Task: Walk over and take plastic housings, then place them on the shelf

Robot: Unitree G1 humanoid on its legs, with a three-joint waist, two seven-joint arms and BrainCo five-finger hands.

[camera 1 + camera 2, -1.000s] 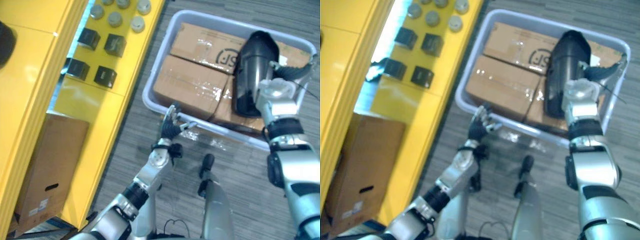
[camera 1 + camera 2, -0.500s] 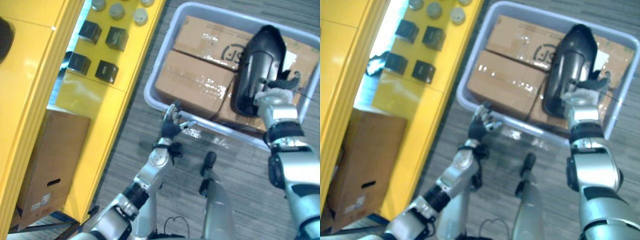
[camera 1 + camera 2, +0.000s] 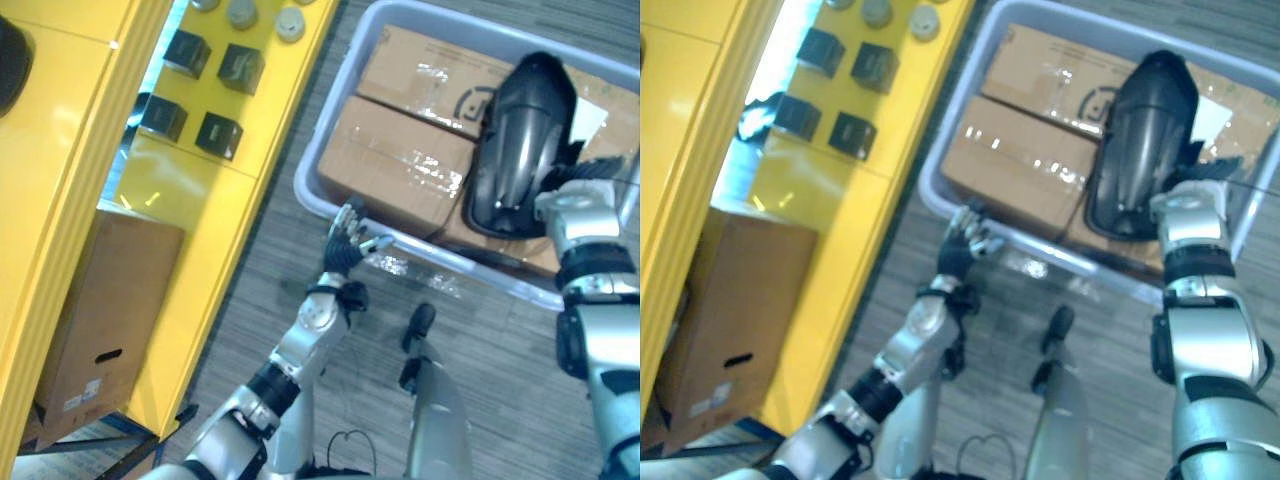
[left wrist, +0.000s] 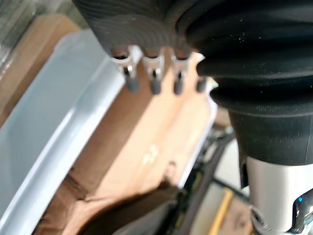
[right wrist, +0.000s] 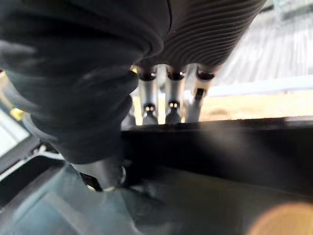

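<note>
A black plastic housing (image 3: 525, 130) lies tilted on cardboard boxes (image 3: 400, 165) inside a grey bin (image 3: 330, 205) on the floor. My right hand (image 3: 575, 200) sits at the housing's near right edge. In the right wrist view its fingers (image 5: 168, 98) reach over the housing's dark rim (image 5: 220, 142) and the thumb (image 5: 105, 178) presses from the near side, so the edge is pinched. My left hand (image 3: 347, 240) hovers at the bin's near rim, its fingers (image 4: 154, 73) straight and holding nothing.
A yellow shelf (image 3: 200, 190) runs along the left, carrying small black boxes (image 3: 215, 135) and grey round caps (image 3: 290, 22). A brown carton (image 3: 100, 320) stands beneath it. Grey carpet lies between shelf and bin.
The right hand's fingers have curled down onto the housing's edge. The whole picture has shifted a little. The left hand stays by the bin's rim.
</note>
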